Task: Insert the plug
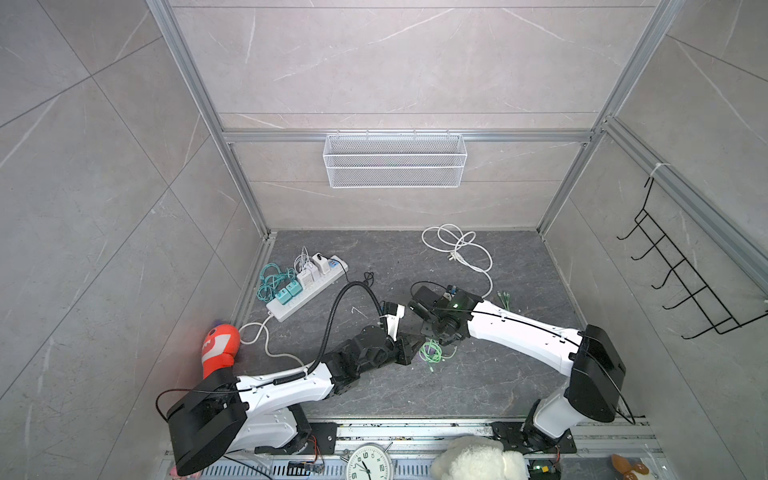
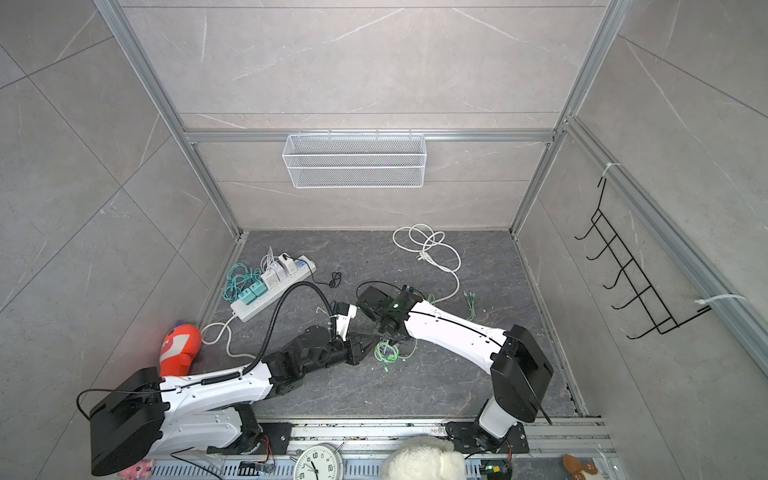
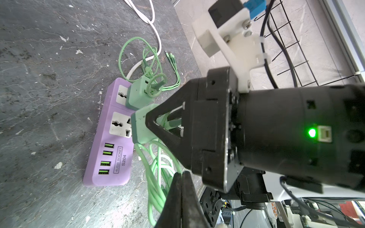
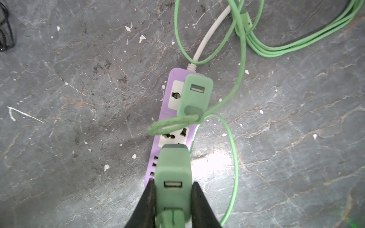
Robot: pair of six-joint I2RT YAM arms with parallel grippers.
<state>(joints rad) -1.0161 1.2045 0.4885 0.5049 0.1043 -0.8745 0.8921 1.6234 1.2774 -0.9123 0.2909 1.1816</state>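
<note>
Right wrist view: right gripper [image 4: 172,182] clamped on green USB charger plug [image 4: 173,163]
Purple power strip [image 4: 176,72] lay just ahead of the jaws; left gripper [image 3: 181,173] was closed on a green cable

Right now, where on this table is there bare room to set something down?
Bare: the back middle, between the white power strip and the coiled white cord, and the front middle beside the metal rail. Crowded: the centre, where the right gripper holds a green plug over the purple power strip among green cables.
</note>
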